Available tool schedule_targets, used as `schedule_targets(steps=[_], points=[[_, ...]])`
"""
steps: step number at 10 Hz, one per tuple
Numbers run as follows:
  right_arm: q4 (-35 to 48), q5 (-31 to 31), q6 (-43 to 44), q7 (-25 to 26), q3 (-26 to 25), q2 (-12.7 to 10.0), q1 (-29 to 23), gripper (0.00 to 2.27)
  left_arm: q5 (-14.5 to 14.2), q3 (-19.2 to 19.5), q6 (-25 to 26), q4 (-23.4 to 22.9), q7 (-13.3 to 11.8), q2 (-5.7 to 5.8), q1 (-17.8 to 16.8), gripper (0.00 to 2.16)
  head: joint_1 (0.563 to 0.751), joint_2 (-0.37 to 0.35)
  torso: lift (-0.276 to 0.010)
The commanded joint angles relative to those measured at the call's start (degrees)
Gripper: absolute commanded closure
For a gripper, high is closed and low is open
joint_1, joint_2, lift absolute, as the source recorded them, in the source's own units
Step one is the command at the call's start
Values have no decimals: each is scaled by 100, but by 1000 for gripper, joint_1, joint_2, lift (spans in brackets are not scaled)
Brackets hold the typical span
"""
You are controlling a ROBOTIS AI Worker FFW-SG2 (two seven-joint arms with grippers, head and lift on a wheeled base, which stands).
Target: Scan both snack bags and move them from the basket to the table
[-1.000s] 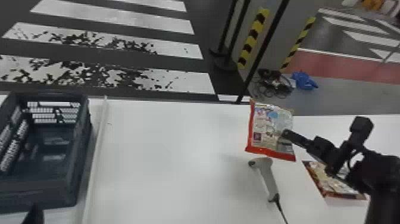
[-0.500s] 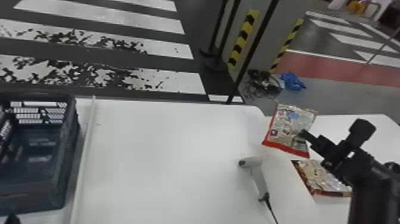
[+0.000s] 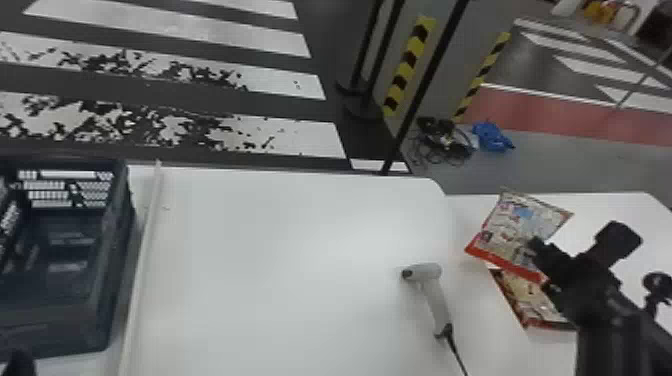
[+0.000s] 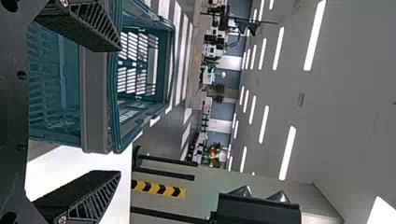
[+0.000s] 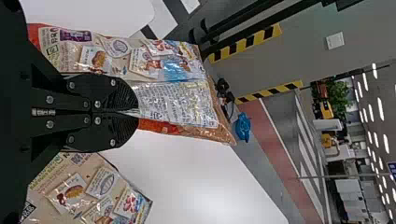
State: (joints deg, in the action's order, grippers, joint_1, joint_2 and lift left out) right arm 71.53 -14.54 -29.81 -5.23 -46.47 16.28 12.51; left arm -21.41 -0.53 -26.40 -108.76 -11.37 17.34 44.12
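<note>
I've swung the red-edged plastic snack bag (image 3: 517,227), pinched in my right gripper (image 5: 135,111), from the grey handheld scanner (image 3: 435,297) toward the second bag (image 3: 532,300) on the white table (image 3: 300,275); lowering looks next.

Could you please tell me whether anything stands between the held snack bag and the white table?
The other red-edged, beige printed snack bag, lying on the table near the right gripper, might be in the way; nothing else visible is.
</note>
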Motion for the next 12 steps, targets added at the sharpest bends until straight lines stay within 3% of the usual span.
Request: schedule_targets(steps=[1, 3, 5, 6, 7, 8, 9, 12], points=[[-491, 13, 524, -39, -125, 130, 156, 2250, -13, 0, 0, -224, -15, 41, 132, 53, 695, -350, -98], [-1159, 206, 1122, 400, -73, 341, 516, 2250, -4, 0, 17, -321, -15, 85, 202, 53, 695, -350, -98], [-1554, 232, 1825, 813, -20, 368, 613, 2250, -4, 0, 17, -330, -23, 121, 228, 53, 695, -350, -98], [-1809, 215, 1948, 954, 15, 412, 736, 2037, 119, 0, -18, -461, -41, 138, 299, 53, 695, -350, -98], [-1914, 241, 1930, 1095, 42, 447, 762, 1565, 225, -9, -35, -505, 3, 138, 316, 53, 695, -350, -98], [-1914, 250, 1877, 1306, 182, 447, 762, 400, 137, -9, -18, -505, 12, 121, 290, 53, 695, -350, -98], [-1906, 215, 1754, 1385, 182, 438, 753, -2, 137, -9, -18, -505, 21, 112, 272, 53, 695, -350, -98], [-1800, 136, 1209, 1508, 200, 412, 613, 53, 225, -44, 35, -470, 100, 112, 211, 53, 695, -350, -98]])
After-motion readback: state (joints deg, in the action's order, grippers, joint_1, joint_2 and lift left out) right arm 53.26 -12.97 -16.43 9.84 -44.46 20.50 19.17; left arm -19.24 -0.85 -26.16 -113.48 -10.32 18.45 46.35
